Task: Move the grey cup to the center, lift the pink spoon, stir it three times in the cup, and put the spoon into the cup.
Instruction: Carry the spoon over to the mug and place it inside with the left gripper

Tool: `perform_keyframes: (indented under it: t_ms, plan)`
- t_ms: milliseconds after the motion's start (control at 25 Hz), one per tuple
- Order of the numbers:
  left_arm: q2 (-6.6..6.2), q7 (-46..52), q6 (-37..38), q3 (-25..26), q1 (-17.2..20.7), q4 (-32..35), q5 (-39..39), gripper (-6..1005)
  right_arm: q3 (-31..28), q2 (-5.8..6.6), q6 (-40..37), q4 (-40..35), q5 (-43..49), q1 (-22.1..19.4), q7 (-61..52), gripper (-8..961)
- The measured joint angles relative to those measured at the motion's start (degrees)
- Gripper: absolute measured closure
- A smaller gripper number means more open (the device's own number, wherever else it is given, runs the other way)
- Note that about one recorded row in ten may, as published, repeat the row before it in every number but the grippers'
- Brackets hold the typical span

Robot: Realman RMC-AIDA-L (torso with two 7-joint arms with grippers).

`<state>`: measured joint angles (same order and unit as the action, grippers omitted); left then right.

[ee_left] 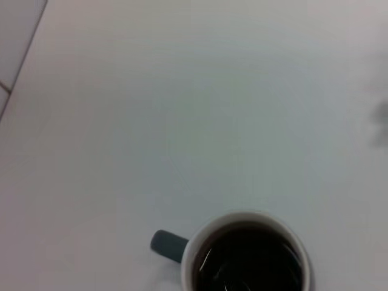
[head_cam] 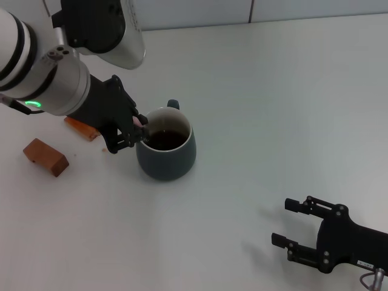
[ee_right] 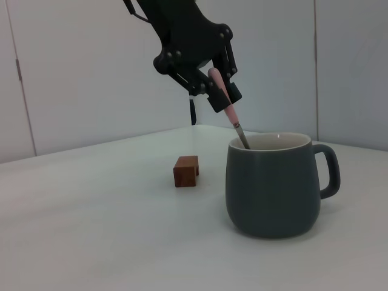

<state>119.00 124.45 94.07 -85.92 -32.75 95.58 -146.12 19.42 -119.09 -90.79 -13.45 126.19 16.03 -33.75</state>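
One grey cup (head_cam: 166,145) stands on the white bench (head_cam: 279,103), with wide bare surface around it toward the far bench edge. The left end effector (head_cam: 134,130) sits at the cup's rim, clamped on the single pink spoon (ee_right: 225,104), whose metal end slants into the dark liquid. Two wooden blocks (head_cam: 46,157) lie beyond that arm from the cup. The right end effector (head_cam: 298,229) rests spread apart, well away from the cup.
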Motion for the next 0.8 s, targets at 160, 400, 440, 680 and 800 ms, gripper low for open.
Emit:
perform_keyframes:
  t_ms: [160,400,440,680,800]
  plan:
    - [0.0,0.0,0.2,-0.2,-0.1,0.1,0.6,862,0.0,0.0,0.0,0.0,0.1,-0.1,0.0,223]
    - [0.04,-0.2,-2.6,-0.6,-1.1,-1.7,2.0,862,0.0,-0.05,-0.1,0.0,0.1,-0.1,0.0,224]
    - [0.04,-0.2,-2.6,-0.6,-1.1,-1.7,2.0,862,0.0,-0.06,-0.1,0.0,0.1,-0.1,0.0,224]
    - [0.08,1.5,-3.5,-1.1,-1.7,-2.5,-0.5,862,0.0,-0.09,-0.4,0.0,0.1,-0.1,0.0,223]
    - [0.08,1.5,-3.5,-1.1,-1.7,-2.5,-0.5,862,0.0,-0.09,-0.4,0.0,0.1,-0.1,0.0,224]
